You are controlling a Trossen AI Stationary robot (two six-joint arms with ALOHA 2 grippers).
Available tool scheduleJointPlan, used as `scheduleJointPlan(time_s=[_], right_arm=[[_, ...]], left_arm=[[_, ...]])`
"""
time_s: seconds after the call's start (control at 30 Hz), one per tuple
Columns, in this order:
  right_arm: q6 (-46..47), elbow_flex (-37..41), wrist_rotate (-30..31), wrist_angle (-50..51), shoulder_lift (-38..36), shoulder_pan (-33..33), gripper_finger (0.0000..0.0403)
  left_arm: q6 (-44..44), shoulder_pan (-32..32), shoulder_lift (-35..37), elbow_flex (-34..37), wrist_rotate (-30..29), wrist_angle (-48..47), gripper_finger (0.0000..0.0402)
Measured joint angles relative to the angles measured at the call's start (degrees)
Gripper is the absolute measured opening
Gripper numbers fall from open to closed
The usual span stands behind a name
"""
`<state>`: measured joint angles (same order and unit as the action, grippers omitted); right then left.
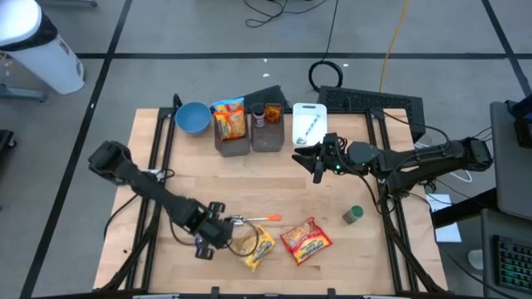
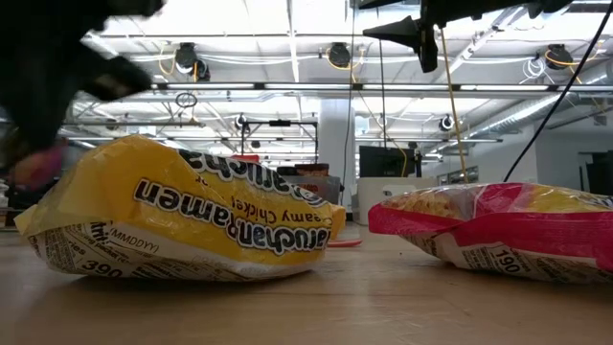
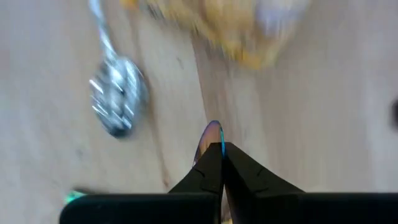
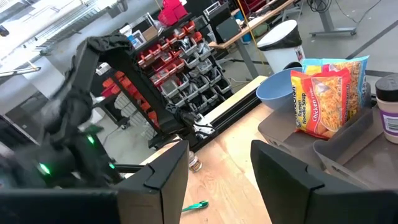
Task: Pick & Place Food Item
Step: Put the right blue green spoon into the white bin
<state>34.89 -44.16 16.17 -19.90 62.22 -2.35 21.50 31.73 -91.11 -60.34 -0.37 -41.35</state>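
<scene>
- The yellow ramen packet is lying flat on the wooden table near its front edge, a little left of centre, just beside the left gripper.
- In the low view the same packet is puffing up large in the foreground, its printed lettering reading the right way up.
- The red ramen packet is lying just to the right of the yellow one, apart from it; the low view shows it resting on the wood too.
- The left gripper is hanging low over the table at the yellow packet's left end, its fingers clenched tight together with something thin and colourful between them; the wrist view shows bare wood under the tips and the packet blurred beyond.
- A spoon with an orange handle is lying just behind the two packets, its metal bowl sitting close to the left gripper.
- The right gripper is hovering above the far right part of the table, well apart from both packets, with its fingers standing parted and holding nothing.
- Along the far edge, a blue bowl is sitting to the left of two grey bins; the left bin is holding another ramen packet upright.
- A small green-lidded jar is standing near the right edge.
</scene>
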Motion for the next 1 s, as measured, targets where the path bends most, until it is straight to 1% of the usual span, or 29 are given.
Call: scheduleJointPlan(time_s=[0.2, 0.4, 0.5, 0.6, 0.73, 0.87, 0.93, 1.0], right_arm=[[0.0, 0.0, 0.0, 0.0, 0.0, 0.0, 0.0166], [-0.4, 0.0, 0.0, 0.0, 0.0, 0.0, 0.0166], [-0.3, 0.0, -1.4, -0.1, 0.0, 0.0, 0.0166], [-0.2, 0.0, -3.9, -0.9, 0.0, 0.0, 0.0166], [-0.2, 0.0, -7.1, -2.3, 0.0, 0.0, 0.0166], [0.8, 0.0, -7.8, -3.0, 0.0, 0.0, 0.0166], [0.7, 0.0, -8.8, -3.1, 0.0, 0.0, 0.0166], [0.4, 0.0, -8.9, -3.3, 0.0, 0.0, 0.0166]], left_arm=[[-0.3, -5.1, 4.1, -8.0, -2.6, 0.6, 0.0004], [-1.0, -10.5, 5.0, -17.6, -4.1, 3.2, 0.0003], [-2.8, -12.8, 5.0, -21.5, -4.1, 4.9, 0.0003], [-6.2, -15.4, 5.0, -22.6, -3.3, 4.9, 0.0003], [-9.9, -20.1, 5.2, -22.6, 1.4, -1.7, 0.0003], [-12.8, -25.2, 5.6, -22.6, 4.0, -5.6, 0.0003], [-12.9, -27.8, 6.5, -22.5, 5.2, -5.0, 0.0004], [-12.5, -30.5, 8.1, -22.5, 7.6, -1.0, 0.0003]])
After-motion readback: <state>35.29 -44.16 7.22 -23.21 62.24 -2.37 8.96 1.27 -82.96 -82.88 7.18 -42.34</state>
